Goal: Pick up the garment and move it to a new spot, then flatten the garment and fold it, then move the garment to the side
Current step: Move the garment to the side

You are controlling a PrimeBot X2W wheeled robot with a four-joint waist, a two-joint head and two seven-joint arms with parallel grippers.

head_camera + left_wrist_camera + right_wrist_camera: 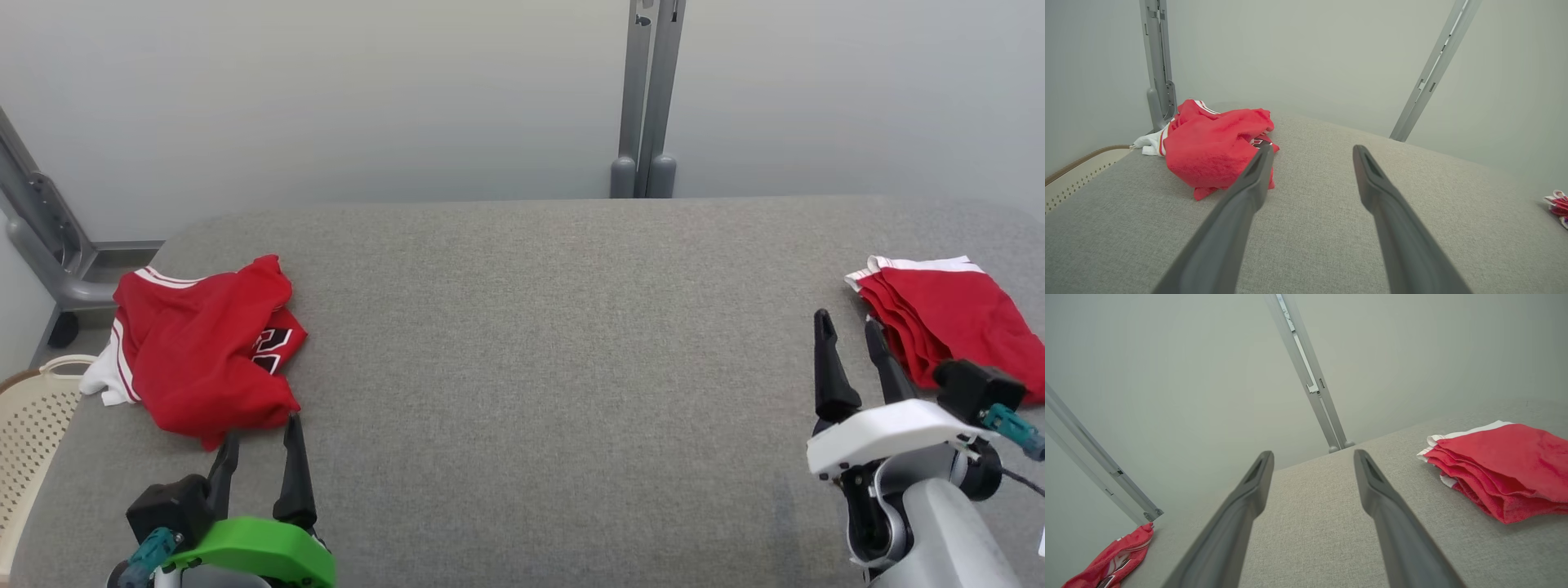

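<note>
The left claw point(263, 429), spread beside the crumpled garment point(196, 351) at the worktop's point(531, 367) left edge, should pinch a thick fold; the right claw point(847, 320) is spread, empty.

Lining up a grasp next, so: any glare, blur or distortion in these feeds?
Head view: soft even light, no glare, crumpled garment sharp. Left wrist view: wide-angle bows the table; its own fingers soften near the lens. Right wrist view: same bowing, folded garment crisp.
</note>
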